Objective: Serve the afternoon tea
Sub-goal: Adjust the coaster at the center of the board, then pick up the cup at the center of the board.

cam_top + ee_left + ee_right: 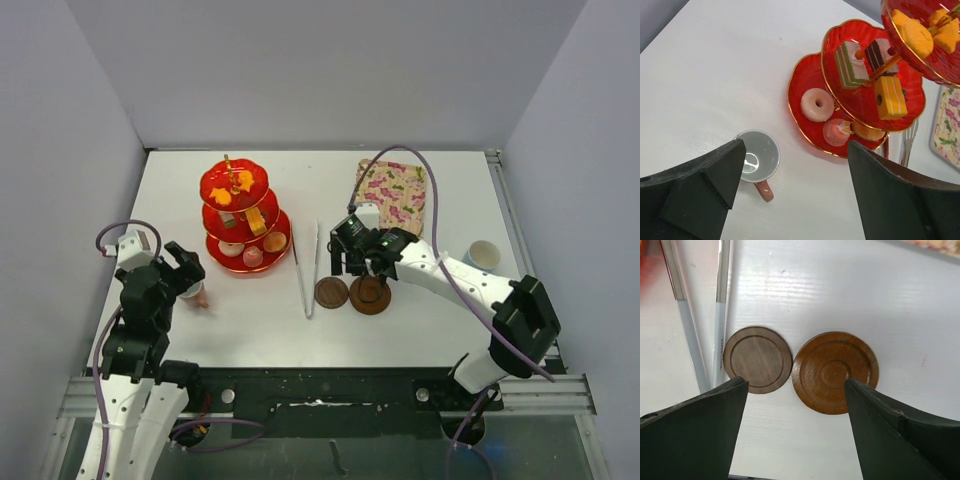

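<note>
The left tool [796, 146] hangs at 8 o'clock over the surface [250, 325], jaws spread wide and holding nothing, tilted down toward the pink cup [758, 159]. The cup stands upright, mouth up, with its handle at 6 o'clock in the wrist view. It sits close to one finger, not centred between the two. I judge the arm is lining up to take it, since a cup belongs on a saucer and this one is well apart from both.

At 10 o'clock the stand [245, 213] carries cakes [855, 65] on all three tiers, so the sweets look served.

Tongs [308, 268] lie lengthwise at the centre, between the stand and the saucers, and neither arm is touching them.

Just at 5 o'clock of centre the two saucers [757, 359] lie flat side by side, rims touching or nearly so. Both are bare, ready for cups. The right tool [796, 384] hovers straight above them, released, with nothing in its jaws. It is probably just passing over them.

A flowered tray [393, 195] lies at 1 o'clock.

The blue cup [483, 256] stands upright at 3 o'clock near the surface's right edge, well apart from the saucers. Fetching it is likely the right arm's job.
</note>
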Robot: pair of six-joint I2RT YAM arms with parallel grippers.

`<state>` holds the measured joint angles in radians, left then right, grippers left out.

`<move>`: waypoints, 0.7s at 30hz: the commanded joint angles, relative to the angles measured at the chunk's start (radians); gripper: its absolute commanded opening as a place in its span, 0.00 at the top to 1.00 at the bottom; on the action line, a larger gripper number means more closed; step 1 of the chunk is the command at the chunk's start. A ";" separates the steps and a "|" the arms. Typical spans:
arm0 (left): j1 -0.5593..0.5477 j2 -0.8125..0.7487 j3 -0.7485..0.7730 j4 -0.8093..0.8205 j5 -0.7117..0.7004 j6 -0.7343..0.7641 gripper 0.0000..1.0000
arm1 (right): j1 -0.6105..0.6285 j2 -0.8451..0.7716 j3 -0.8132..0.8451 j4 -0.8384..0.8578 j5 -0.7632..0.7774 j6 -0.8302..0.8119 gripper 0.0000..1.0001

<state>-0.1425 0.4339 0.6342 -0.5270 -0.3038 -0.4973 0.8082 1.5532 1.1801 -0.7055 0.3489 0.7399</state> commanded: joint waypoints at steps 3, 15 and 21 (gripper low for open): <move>0.006 0.021 0.007 0.002 -0.119 -0.069 0.19 | -0.095 -0.136 0.042 -0.089 0.186 -0.007 0.19; 0.014 0.033 -0.005 0.030 -0.093 -0.048 0.19 | -0.618 -0.436 0.003 -0.152 0.029 -0.115 0.15; 0.018 0.032 -0.009 0.039 -0.067 -0.039 0.19 | -0.894 -0.455 -0.013 -0.196 -0.109 -0.179 0.15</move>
<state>-0.1291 0.4679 0.6266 -0.5419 -0.3889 -0.5461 0.0200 1.1076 1.1854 -0.8650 0.3485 0.6193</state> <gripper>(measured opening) 0.813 0.849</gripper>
